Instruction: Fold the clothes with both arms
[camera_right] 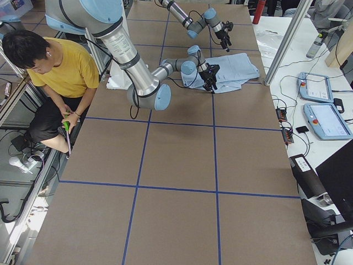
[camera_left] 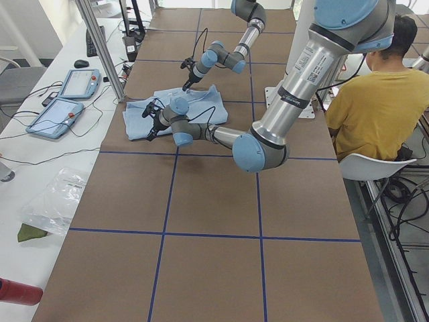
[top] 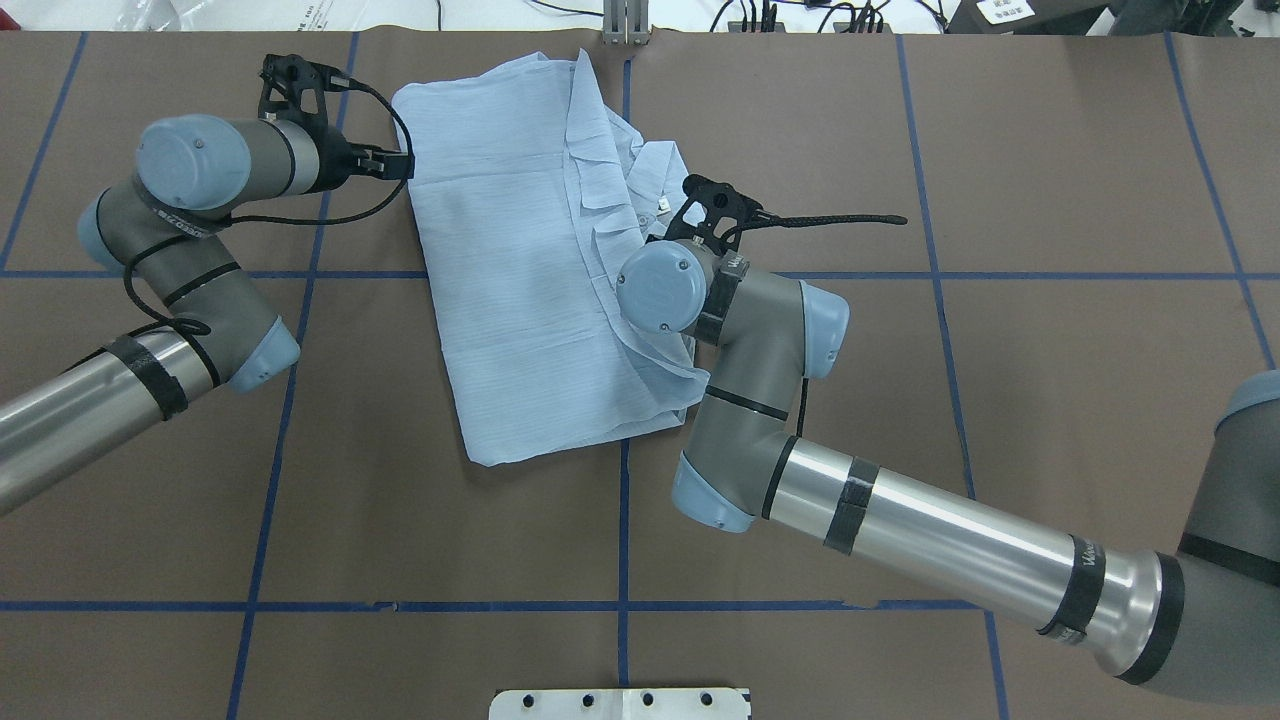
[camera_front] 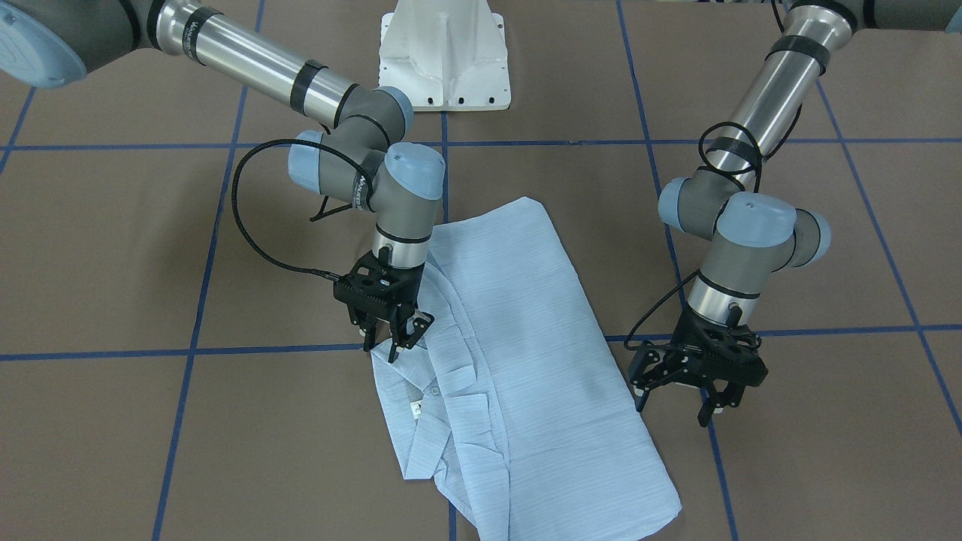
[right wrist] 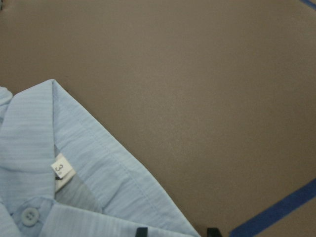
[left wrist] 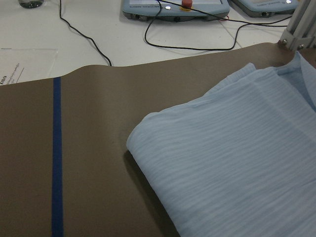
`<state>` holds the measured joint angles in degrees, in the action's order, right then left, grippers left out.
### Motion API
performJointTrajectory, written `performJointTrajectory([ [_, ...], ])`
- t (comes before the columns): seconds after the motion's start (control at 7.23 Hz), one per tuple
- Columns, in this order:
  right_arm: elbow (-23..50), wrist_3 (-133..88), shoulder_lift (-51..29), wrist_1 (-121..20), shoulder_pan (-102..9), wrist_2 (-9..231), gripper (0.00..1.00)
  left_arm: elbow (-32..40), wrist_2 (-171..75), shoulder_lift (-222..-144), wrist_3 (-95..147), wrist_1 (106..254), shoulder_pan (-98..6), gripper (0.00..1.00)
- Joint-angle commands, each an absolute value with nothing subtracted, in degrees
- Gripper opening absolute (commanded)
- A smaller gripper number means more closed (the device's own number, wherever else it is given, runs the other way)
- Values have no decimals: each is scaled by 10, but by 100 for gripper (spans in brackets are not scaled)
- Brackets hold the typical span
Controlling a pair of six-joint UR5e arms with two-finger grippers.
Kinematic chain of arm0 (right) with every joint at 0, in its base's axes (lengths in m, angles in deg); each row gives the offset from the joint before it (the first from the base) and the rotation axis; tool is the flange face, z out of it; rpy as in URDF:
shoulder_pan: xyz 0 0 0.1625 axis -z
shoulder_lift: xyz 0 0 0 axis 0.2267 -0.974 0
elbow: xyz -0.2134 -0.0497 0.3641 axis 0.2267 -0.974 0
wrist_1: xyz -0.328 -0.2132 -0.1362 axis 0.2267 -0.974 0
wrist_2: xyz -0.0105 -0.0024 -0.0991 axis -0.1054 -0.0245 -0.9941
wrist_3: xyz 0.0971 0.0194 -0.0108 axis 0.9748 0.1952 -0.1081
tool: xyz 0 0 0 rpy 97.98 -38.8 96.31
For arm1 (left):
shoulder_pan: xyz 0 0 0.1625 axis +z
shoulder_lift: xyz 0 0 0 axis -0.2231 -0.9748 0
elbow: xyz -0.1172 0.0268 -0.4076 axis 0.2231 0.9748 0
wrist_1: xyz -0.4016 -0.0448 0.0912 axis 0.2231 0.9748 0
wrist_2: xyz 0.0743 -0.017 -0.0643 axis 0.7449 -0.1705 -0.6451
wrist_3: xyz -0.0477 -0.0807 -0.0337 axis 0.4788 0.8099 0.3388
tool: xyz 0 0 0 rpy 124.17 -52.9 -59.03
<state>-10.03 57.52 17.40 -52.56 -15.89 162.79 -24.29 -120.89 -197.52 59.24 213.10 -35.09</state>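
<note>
The light-blue striped shirt (camera_front: 518, 323) lies folded into a long strip on the brown table, and it also shows in the overhead view (top: 530, 280). Its collar, white neck label (right wrist: 62, 169) and a button (right wrist: 29, 216) show in the right wrist view. My right gripper (camera_front: 392, 346) is open just above the shirt's collar-side edge; its fingertips (right wrist: 142, 231) stand apart over the cloth. My left gripper (camera_front: 673, 406) is open and empty, low over bare table beside the shirt's opposite long edge. The left wrist view shows a folded corner of the shirt (left wrist: 237, 163).
The white pedestal base (camera_front: 445, 56) stands behind the shirt. Blue tape lines (camera_front: 188, 349) cross the table. Teach pendants (left wrist: 175, 6) and cables lie beyond the table's far edge. A person in yellow (camera_left: 375, 100) sits by the robot's base.
</note>
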Motion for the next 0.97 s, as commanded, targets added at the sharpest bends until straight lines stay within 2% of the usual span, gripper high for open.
performJointTrajectory([
  [0.0,-100,585,176,-525,-156,1621,33,-243,-1209,-1975,592,2131,-351,100],
  [0.14,-100,599,177,-523,-156,1622,0,-243,-1209,-1975,592,2131,-350,100],
  [0.55,-94,597,181,-525,-156,1622,0,-243,-1209,-1971,592,2135,-349,100],
  [0.83,-1,596,130,-547,-157,1623,0,-243,-1209,-1971,598,2144,-348,100],
])
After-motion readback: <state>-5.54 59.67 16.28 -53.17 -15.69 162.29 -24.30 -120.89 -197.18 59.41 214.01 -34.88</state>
